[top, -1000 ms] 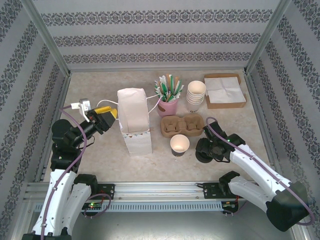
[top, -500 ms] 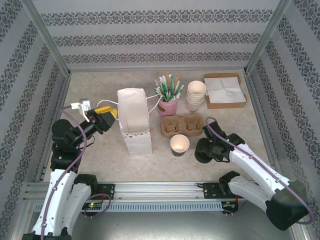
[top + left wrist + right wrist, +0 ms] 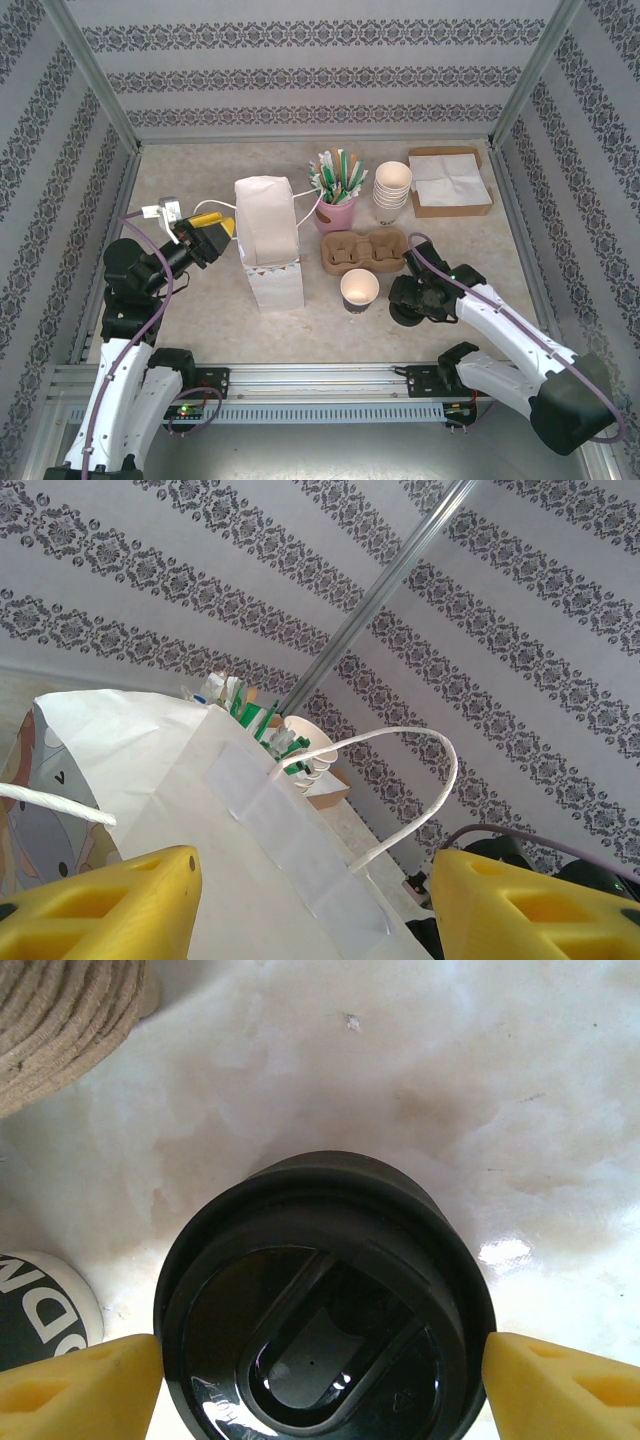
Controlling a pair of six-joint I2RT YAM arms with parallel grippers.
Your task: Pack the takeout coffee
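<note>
You'll see white link shells on the left arm (image 3: 120, 385) and right arm (image 3: 505, 325), black joint housings, a purple cable (image 3: 170, 285) along each, and yellow wedge-shaped fingers (image 3: 100, 905).

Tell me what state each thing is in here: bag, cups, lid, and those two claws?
paper bag: standing upright.
paper cup: upright, no lid on.
black lid: lying flat, off the cup.
cup carrier: both wells empty.
left gripper: open, beside the bag's handle.
right gripper: straddling the lid; grip unclear.
</note>
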